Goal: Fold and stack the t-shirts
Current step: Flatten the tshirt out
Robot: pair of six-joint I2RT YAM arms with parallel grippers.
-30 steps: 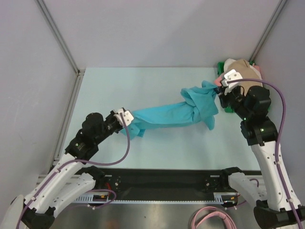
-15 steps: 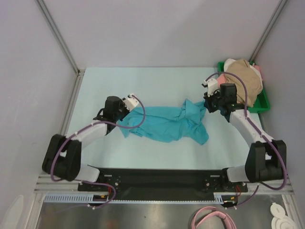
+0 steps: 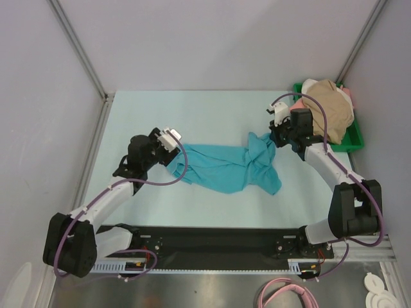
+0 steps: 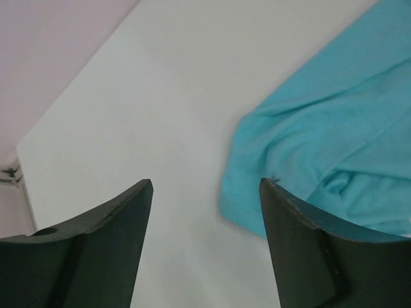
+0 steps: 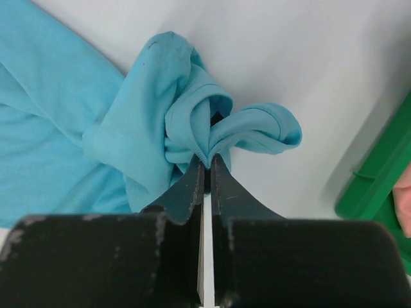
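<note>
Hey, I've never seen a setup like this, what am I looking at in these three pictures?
These are two small robot arms bolted to the near edge of a table, each ending in a two-finger gripper. The wide picture comes from a fixed camera above and behind them. The other two come from a camera on each wrist, looking past that arm's own fingers. A teal t-shirt lies crumpled on the table between the arms. The right gripper is shut on a bunched fold of it. The left gripper is open, with bare table between its fingers and the shirt's edge just beside it. At the far right, a green tray holds more clothing, a tan t-shirt on top.
</note>
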